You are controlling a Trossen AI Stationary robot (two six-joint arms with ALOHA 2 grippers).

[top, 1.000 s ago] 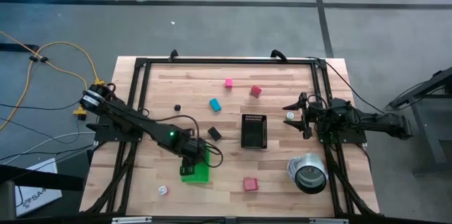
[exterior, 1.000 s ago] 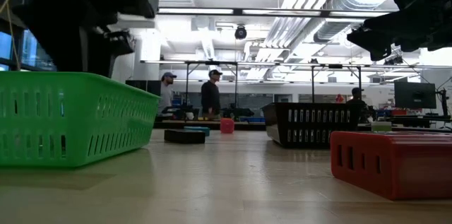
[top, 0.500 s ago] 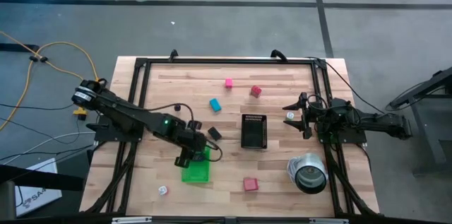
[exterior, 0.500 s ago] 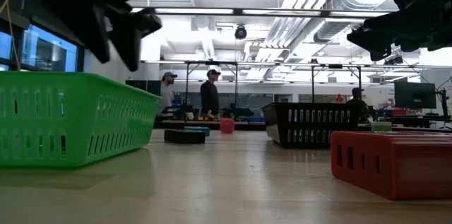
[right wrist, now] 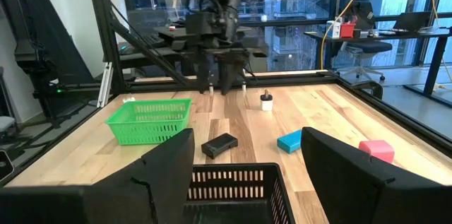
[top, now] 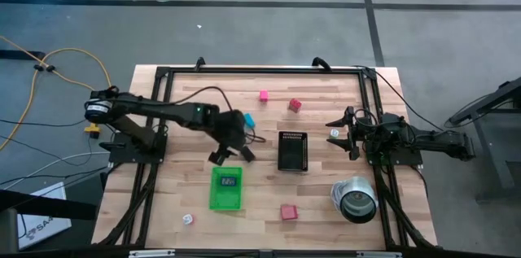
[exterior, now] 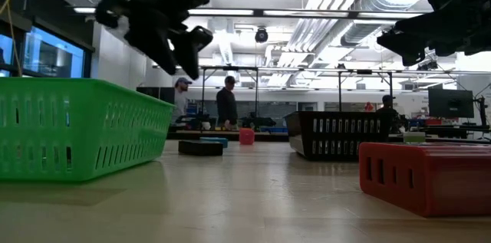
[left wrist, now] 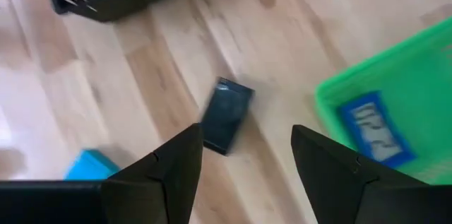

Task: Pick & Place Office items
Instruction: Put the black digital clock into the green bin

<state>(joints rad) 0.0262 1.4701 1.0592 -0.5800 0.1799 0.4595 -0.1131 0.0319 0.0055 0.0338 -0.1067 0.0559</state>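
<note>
My left gripper (top: 232, 149) is open and empty, raised above the table (exterior: 178, 53). In the left wrist view its fingers (left wrist: 247, 143) stand either side of a black piece (left wrist: 227, 114) lying flat on the wood below, without touching it. A dark blue piece (top: 229, 182) lies in the green tray (top: 214, 201). A light blue piece (top: 248, 119), a pink piece (top: 264, 94) and a red piece (top: 295, 105) lie farther back. Another red piece (top: 288, 211) and a white piece (top: 188, 219) lie near the front edge. My right gripper (top: 340, 133) waits open at the right.
A black slotted tray (top: 292, 150) stands at mid-table, right of the black piece. A silver can (top: 356, 198) lies at the front right. A small white thing (top: 334, 133) sits by my right gripper. People stand in the room beyond the table (exterior: 227, 101).
My left gripper has risen from the green tray and gone toward the table's far edge and a little right, ending above the black piece. The dark blue piece, hidden under the gripper before, now shows lying in the green tray.
</note>
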